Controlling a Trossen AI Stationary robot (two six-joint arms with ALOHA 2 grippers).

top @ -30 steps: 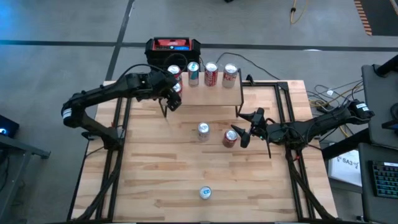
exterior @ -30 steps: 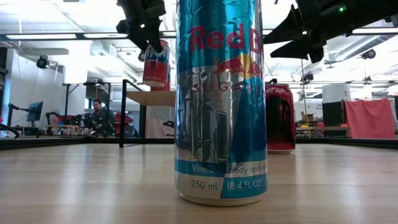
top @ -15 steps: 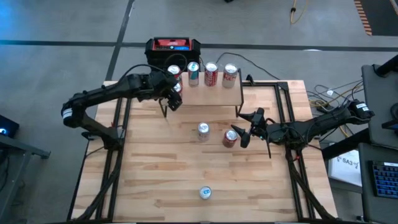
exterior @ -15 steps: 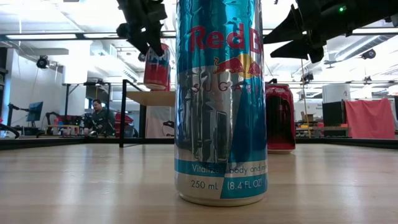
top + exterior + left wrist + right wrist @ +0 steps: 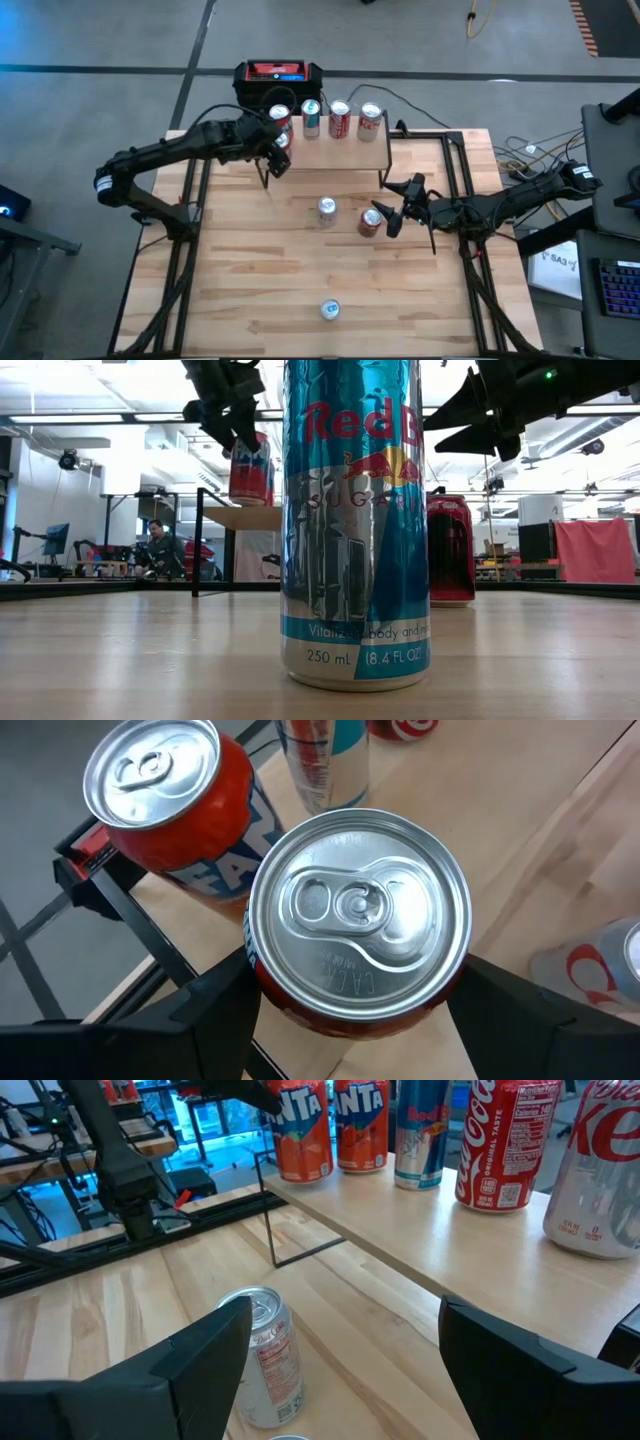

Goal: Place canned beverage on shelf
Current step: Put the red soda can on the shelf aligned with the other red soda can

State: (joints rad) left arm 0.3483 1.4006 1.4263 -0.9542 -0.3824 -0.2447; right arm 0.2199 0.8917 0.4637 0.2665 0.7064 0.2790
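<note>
In the high view's upper left, the left claw (image 5: 281, 150) sits over the shelf's (image 5: 340, 153) left corner, its state unreadable from there. The left wrist view settles it: both fingers (image 5: 205, 1005) flank an orange can (image 5: 358, 920) standing on the board, spread about as wide as the can, though contact cannot be made out. A second orange can (image 5: 170, 800) stands just beside it at the shelf's edge, with little spare board between. The low view's middle is filled by a tall blue can (image 5: 355, 520), which hides most of the shelf; only the orange can (image 5: 250, 468) under the claw peeks past. Right of centre in the high view, the right claw (image 5: 392, 207) hovers open beside a red can (image 5: 370, 221) on the table (image 5: 250, 290), holding nothing; its wrist view shows a silver can (image 5: 262, 1355) between the fingers, farther off.
</note>
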